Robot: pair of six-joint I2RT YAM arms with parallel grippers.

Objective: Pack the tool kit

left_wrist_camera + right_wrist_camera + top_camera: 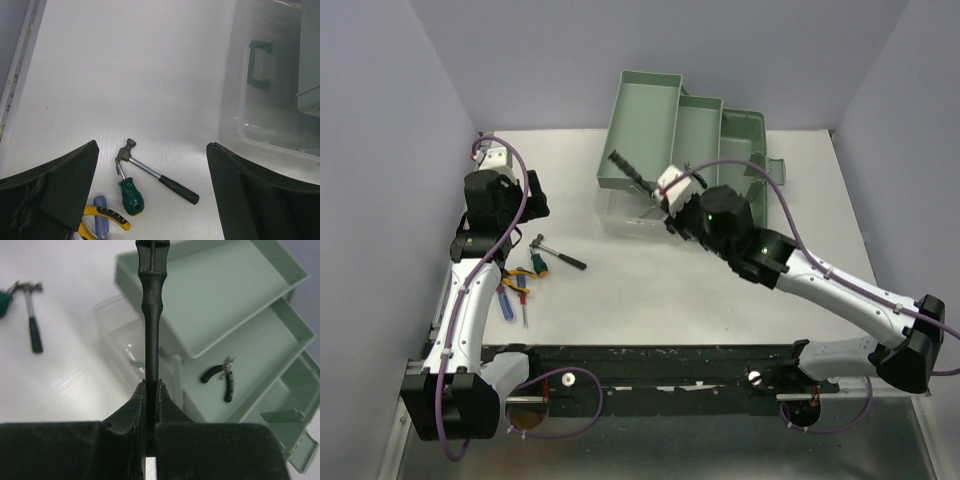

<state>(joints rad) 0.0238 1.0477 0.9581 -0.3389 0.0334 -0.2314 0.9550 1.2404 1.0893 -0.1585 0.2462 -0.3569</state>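
At the far middle of the counter [650,300], the sage-green toolbox [660,120], opened out with three trays in steps. In the middle tray, black-handled pliers [222,376]. Just in front of the box, the translucent lid [620,218]. Above the lid, the right hand [151,387], clenched on a black-handled tool [151,315]. At the left, close together on the counter: small hammer [150,172], green-handled screwdriver [131,196], yellow-handled pliers [117,220], blue-handled screwdriver [102,230]. Above these, the left hand [152,146], released wide, holding nothing.

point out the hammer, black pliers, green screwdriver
hammer [145,167], left wrist view, on its metal shaft
black pliers [229,385], right wrist view, on one handle
green screwdriver [131,197], left wrist view, on its handle
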